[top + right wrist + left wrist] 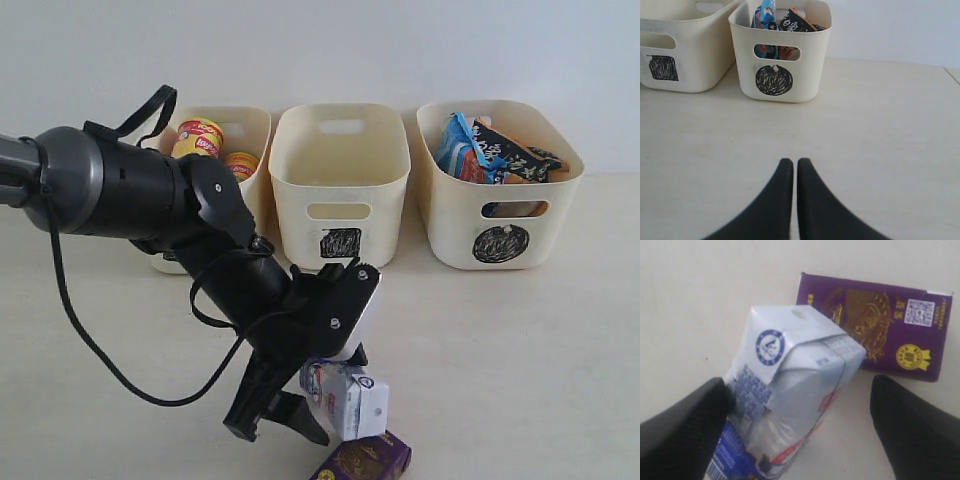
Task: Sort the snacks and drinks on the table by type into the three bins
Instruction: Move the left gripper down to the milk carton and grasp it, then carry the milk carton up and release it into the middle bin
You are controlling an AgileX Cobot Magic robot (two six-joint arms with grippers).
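Two spread jaws of left gripper [797, 390] flank white-and-purple carton [785, 355]

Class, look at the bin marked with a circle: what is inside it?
A blue foil bag and an orange-and-black bag stick up above the rim of the circle bin. Its wall hides their lower parts and the floor.

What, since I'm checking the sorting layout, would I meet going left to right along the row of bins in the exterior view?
Leftmost bin, holding chip tubes → square-marked bin → circle-marked bin, holding snack bags.
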